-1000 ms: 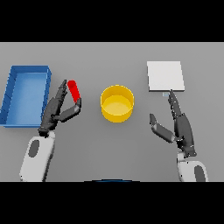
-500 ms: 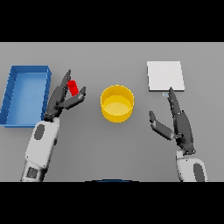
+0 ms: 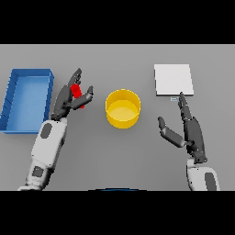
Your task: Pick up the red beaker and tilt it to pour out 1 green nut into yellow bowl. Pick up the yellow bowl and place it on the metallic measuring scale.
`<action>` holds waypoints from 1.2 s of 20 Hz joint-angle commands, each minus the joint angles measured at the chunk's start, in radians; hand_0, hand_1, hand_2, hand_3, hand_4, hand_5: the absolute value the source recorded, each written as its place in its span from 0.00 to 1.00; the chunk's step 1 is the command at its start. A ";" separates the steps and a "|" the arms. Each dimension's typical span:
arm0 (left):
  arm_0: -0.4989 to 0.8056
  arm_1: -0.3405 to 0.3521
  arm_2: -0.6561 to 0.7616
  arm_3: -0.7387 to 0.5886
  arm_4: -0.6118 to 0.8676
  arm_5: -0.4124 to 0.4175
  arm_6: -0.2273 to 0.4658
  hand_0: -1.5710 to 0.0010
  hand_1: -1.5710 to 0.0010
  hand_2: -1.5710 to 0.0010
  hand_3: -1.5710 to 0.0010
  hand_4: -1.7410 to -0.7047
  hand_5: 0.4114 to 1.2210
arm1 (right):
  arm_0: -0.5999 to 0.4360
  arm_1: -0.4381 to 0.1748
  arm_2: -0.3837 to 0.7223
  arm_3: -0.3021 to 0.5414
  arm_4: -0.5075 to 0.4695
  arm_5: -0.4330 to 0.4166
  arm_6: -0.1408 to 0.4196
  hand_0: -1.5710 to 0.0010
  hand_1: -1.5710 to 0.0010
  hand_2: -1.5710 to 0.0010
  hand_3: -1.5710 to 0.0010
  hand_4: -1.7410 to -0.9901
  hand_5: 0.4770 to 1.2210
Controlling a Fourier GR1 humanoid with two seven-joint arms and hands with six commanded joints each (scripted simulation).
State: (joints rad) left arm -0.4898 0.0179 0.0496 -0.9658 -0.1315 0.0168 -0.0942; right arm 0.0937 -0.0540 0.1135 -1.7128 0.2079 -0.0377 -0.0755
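Left hand [image 3: 69, 97] open around red beaker [image 3: 77, 93] beside yellow bowl [image 3: 122, 108] on grey table [image 3: 114, 151]; right hand [image 3: 190, 131] resting released near scale [image 3: 173, 79].

A plain grey bench [image 3: 137, 170] fills the whole frame from edge to edge, its surface smooth, matte and unmarked. The light is even and soft, leaving only faint shadows. No wall, floor or window shows. At the left edge of the frame sits a blue open tray [image 3: 10, 98].
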 commanded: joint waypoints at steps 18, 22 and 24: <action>-0.057 -0.007 -0.026 -0.046 -0.016 0.146 -0.059 0.02 0.02 0.02 0.02 0.03 0.85 | -0.019 0.006 0.015 0.039 0.019 0.003 -0.034 1.00 1.00 1.00 1.00 0.65 0.26; -0.067 0.073 -0.153 -0.149 -0.112 0.111 0.048 0.01 0.01 0.01 0.01 0.01 0.87 | -0.018 -0.003 0.015 0.021 0.045 -0.013 -0.023 1.00 1.00 1.00 1.00 0.66 0.28; -0.105 0.122 -0.225 -0.153 -0.178 0.073 0.105 0.01 0.01 0.01 0.01 0.01 0.88 | -0.002 -0.007 0.022 0.006 0.053 -0.012 -0.023 1.00 1.00 1.00 1.00 0.66 0.29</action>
State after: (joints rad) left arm -0.5949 0.1397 -0.1750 -1.1190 -0.3063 0.0898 0.0098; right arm 0.0921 -0.0607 0.1359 -1.7069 0.2612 -0.0494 -0.0988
